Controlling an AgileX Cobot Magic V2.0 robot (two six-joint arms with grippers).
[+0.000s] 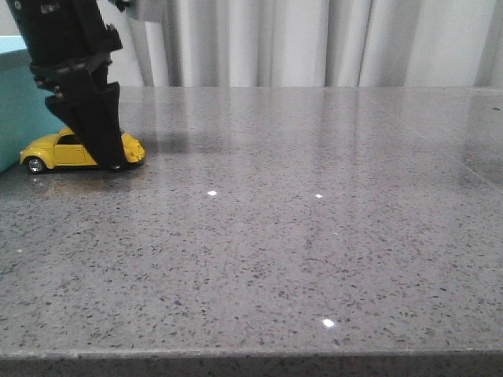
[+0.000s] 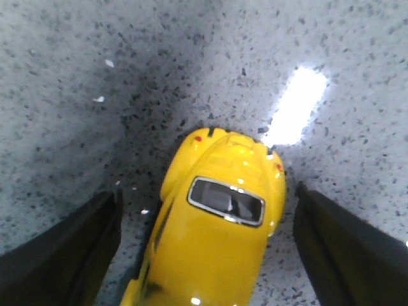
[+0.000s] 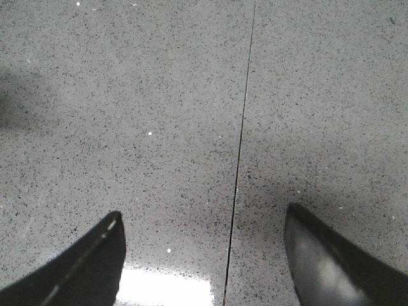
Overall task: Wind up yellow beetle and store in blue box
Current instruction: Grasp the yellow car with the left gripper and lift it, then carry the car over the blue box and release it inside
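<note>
The yellow beetle (image 1: 55, 149) stands on its wheels on the grey stone table at the far left, just in front of the blue box (image 1: 16, 102), of which only a turquoise side shows at the left edge. My left gripper (image 1: 110, 161) reaches down over the car's rear end. In the left wrist view the yellow beetle (image 2: 220, 236) lies between the two black fingers (image 2: 64, 255), which stand apart from its sides with table showing in the gaps, so the left gripper (image 2: 207, 204) is open. My right gripper (image 3: 204, 226) is open over bare table, holding nothing.
The grey speckled table (image 1: 299, 236) stretches to the right and forward to its front edge. A thin dark seam (image 3: 241, 153) in the stone runs under the right gripper. White curtains (image 1: 314, 39) hang behind the table.
</note>
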